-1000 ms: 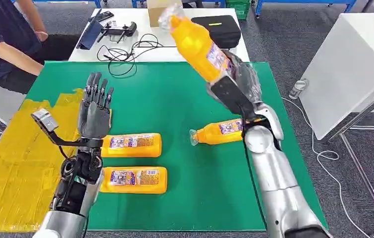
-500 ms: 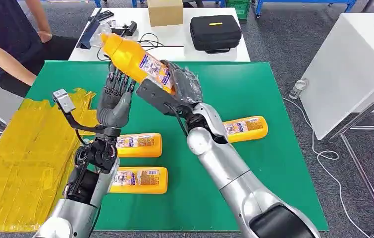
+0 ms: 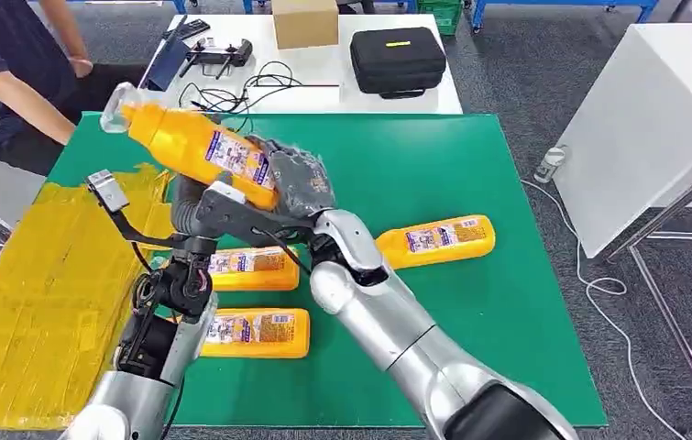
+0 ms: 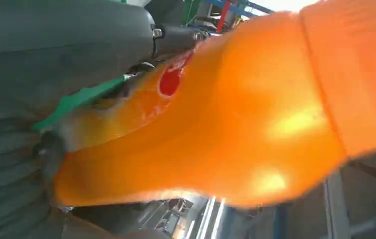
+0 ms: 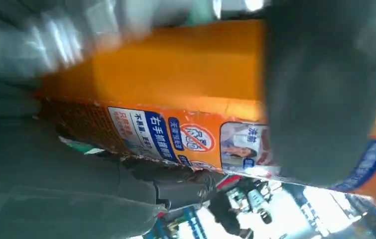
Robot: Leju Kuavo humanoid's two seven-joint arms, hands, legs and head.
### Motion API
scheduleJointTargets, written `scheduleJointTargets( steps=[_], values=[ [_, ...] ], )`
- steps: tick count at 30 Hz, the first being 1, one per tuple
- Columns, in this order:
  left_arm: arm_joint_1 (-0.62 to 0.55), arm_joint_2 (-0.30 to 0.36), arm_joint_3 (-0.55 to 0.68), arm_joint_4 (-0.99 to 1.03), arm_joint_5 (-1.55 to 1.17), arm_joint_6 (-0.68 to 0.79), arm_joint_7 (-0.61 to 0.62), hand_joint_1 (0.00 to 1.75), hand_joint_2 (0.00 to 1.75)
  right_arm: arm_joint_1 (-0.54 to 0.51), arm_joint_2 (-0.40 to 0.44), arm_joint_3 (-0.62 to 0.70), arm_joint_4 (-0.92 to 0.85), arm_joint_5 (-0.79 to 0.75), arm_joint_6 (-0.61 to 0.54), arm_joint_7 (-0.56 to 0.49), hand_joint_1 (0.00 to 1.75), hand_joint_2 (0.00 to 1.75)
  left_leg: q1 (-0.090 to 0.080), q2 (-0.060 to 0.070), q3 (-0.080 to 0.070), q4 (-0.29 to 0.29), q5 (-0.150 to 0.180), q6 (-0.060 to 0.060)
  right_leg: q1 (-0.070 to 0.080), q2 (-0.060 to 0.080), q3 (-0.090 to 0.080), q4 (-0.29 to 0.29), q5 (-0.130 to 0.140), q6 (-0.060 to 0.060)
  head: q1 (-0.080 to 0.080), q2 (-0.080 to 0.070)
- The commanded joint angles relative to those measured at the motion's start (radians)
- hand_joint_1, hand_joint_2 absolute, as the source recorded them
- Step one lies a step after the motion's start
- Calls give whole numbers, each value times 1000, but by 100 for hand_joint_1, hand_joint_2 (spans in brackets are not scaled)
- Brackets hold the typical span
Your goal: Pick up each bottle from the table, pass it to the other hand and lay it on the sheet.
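My right hand [image 3: 298,181] grips an orange bottle [image 3: 193,145] by its lower part and holds it tilted in the air, clear cap toward the far left. It hangs over the left side of the green mat [image 3: 397,165]. My left hand [image 3: 186,213] is right under and behind this bottle, mostly hidden by it and my right wrist. In the left wrist view the bottle [image 4: 235,124] lies close against that palm; its fingers' state is hidden. The right wrist view has the labelled bottle [image 5: 176,84] under a dark finger [image 5: 315,99]. The yellow sheet [image 3: 30,293] lies to the left.
Three more orange bottles lie on the mat: two near my left arm [image 3: 252,268] [image 3: 255,332] and one at the right [image 3: 433,240]. A person [image 3: 3,73] sits at the far left. Behind are a white table with a black case [image 3: 397,57] and a box [image 3: 305,20].
My right arm has swung the bottle leftward from above the mat's far right to over my left hand, tipping it flatter. My left hand rose a little toward it.
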Motion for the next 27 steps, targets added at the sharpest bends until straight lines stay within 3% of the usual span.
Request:
scheduleJointTargets(
  steps=[1, 8, 12, 15, 19, 20, 27],
  values=[
    [-40, 22, -32, 23, 0, 0, 7, 0, 175, -40, -6, 52, 57, 2, 8, 4, 175, 175, 1, -1, 2, 1, -1, -1, 1, -3, 3, 0, -1, 1, 0, 0],
    [-45, 23, -36, 34, 10, -6, 10, 0, 175, -47, -6, 87, 60, 17, -9, 9, 175, 175, 1, -1, 1, 1, -1, -1, 1, -2, 1, 0, -1, 0, 0, 0],
    [-69, 33, -38, 73, 28, -14, 0, 0, 175, -31, -6, 260, 12, 27, -15, 62, 175, 175, 1, 0, 0, 1, -1, -1, 1, -1, 1, 0, -1, 0, 0, 0],
    [-89, 53, -20, 98, 44, -15, -12, 0, 175, 4, -6, 422, -22, -66, 5, 82, 175, 175, 1, 1, 0, 0, 0, -1, 1, 0, 0, 0, 0, 0, 0, 0],
    [-96, 68, -5, 109, 49, -11, -11, 0, 175, 37, -6, 490, -21, -119, 17, 79, 175, 175, 2, 0, 1, -1, -1, -1, 2, -2, 2, -1, 0, 0, 0, 0],
    [-91, 67, 16, 110, 70, -13, -22, 175, 175, 42, -6, 494, -9, -135, 22, 80, 175, 175, 1, -1, 1, -1, 0, -1, 2, -2, 1, -1, 0, 0, 0, 0],
    [-77, 61, 19, 111, 80, -21, -30, 175, 175, 31, -6, 483, 51, -165, 1, 50, 175, 175, 2, -2, 1, 0, 0, -1, 3, -4, 2, -1, -1, 0, 0, 0]
  ],
)
